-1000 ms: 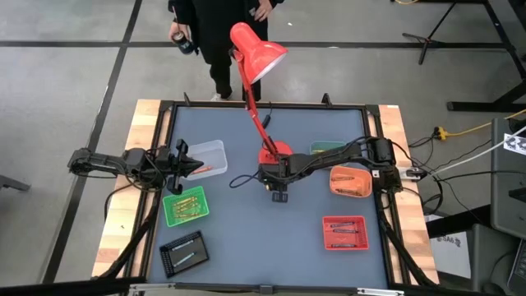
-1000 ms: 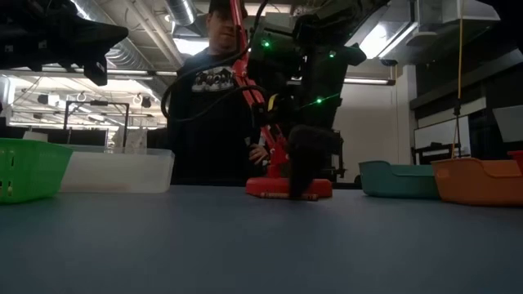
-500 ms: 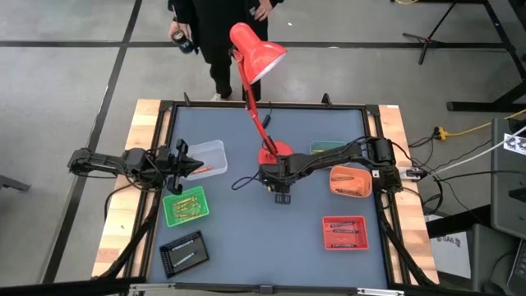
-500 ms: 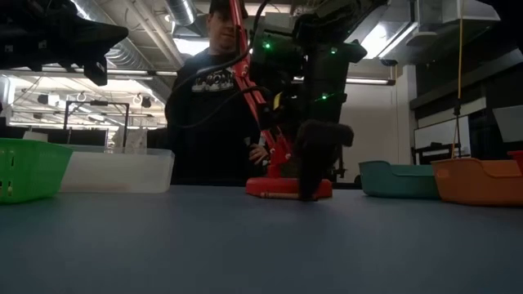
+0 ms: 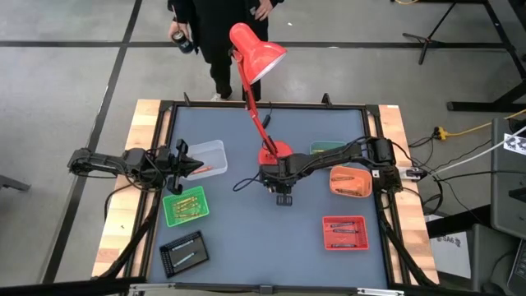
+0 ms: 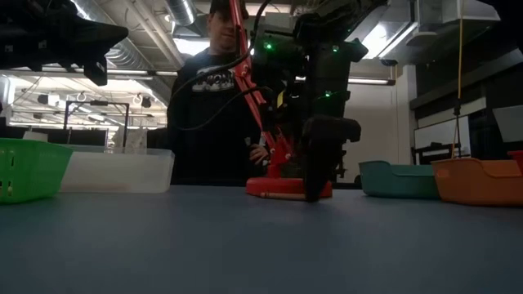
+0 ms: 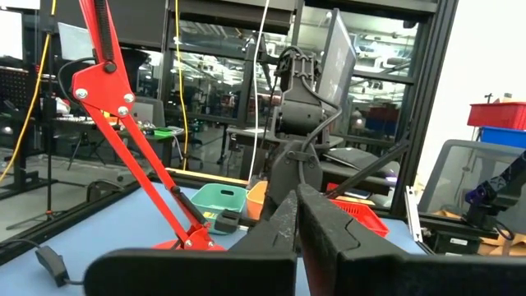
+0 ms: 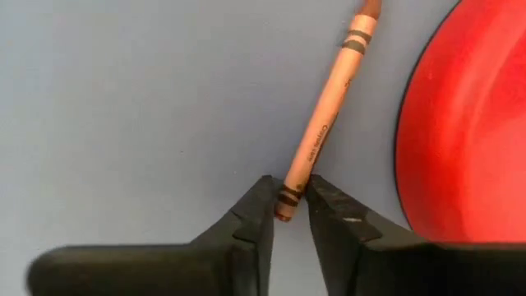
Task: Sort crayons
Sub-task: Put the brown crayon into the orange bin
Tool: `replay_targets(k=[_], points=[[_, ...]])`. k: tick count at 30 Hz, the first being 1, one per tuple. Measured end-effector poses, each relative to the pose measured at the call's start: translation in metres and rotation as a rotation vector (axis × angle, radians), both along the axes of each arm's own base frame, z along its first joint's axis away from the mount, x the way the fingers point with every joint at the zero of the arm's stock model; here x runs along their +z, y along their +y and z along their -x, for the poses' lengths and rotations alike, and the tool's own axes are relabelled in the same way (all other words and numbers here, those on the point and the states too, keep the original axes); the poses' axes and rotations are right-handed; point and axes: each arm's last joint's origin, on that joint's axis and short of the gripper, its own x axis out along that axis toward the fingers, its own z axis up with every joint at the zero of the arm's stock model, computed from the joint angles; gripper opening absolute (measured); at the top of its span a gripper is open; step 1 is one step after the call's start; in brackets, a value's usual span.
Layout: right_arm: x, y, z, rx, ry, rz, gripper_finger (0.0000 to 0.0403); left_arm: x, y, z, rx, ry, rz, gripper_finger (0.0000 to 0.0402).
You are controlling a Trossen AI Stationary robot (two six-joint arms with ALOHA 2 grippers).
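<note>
**Right gripper pinches a crayon beside the lamp base**

A second ago the right gripper [image 8: 288,215] stood wider over the table; now its two fingers have drawn in on the lower end of an orange-brown crayon [image 8: 325,123], and its tip has shifted slightly toward the near edge of the table. The crayon lies flat on the blue-grey table [image 5: 238,238], just beside the round red base of the desk lamp [image 5: 275,152], whose curved edge sits close to the right finger [image 8: 333,218]. From the low camera most of the crayon shows in front of the lamp base, left of the gripper's dark finger.

The left gripper [image 5: 191,167] has not moved: it hangs shut above the clear tray [image 5: 212,148] at the left side, holding nothing I can see.

Around the middle stand the green tray [image 5: 169,215] with crayons in it, a black tray [image 5: 167,248], an orange tray [image 5: 336,172], a red tray [image 5: 327,243] and a teal tray [image 5: 316,148] partly under the right arm. A person [image 5: 215,33] in dark clothes stands at the far edge behind the lamp.
</note>
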Motion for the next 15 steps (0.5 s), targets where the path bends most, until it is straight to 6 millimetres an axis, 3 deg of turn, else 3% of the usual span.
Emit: replay_targets(k=[9,15], points=[[0.0001,0.0,0.0,0.0,-0.001,0.0,0.0018,0.0001,0.0,0.0,0.0,0.0,0.0,0.0],[0.0001,0.0002,0.0001,0.002,0.001,-0.014,0.0011,0.0,0.0,0.0,0.0,0.0,0.0,0.0]])
